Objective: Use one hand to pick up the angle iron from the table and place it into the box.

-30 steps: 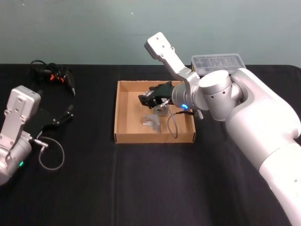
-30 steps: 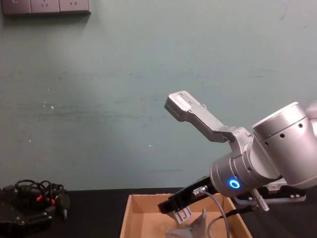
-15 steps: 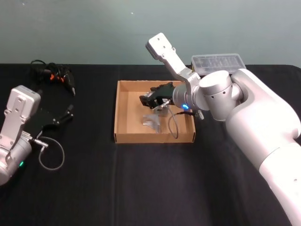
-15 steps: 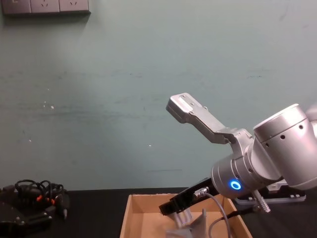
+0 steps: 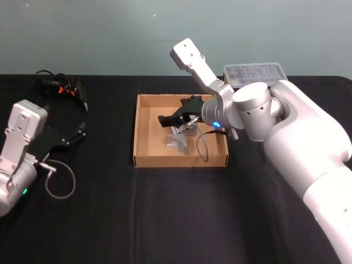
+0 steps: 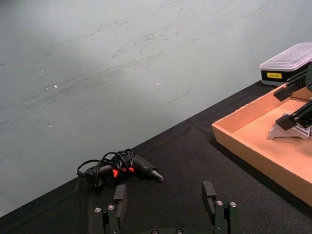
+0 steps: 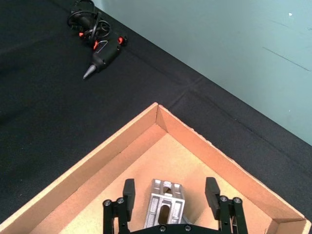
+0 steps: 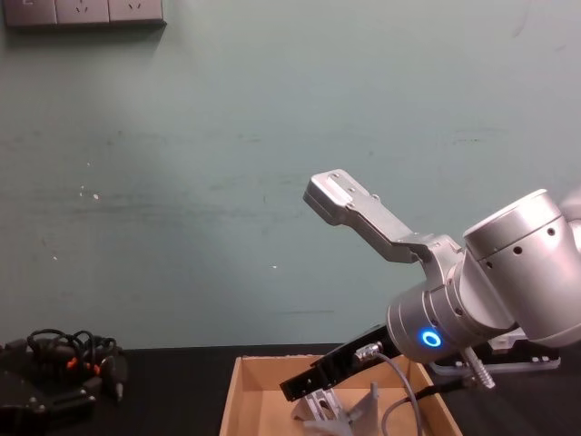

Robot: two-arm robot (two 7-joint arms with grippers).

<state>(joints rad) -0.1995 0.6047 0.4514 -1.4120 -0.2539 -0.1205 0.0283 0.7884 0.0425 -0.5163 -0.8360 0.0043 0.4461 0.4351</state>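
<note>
Head view: the silvery angle iron (image 5: 177,141) lies on the floor of the tan box (image 5: 144,133), which sits on the black table (image 5: 165,209). The right gripper (image 5: 171,122) hovers just above it, jaws apart; half a second ago they sat closer together.

Right wrist view: the iron (image 7: 165,204) lies untouched between the spread fingers (image 7: 128,195).

Left wrist view: the left gripper (image 6: 165,204) is parked, jaws apart.

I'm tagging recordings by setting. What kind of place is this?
Probably a robot lab or test bench: a black-draped table against a bare teal wall, wall sockets, and a corded glue gun lying by a cardboard box.
</note>
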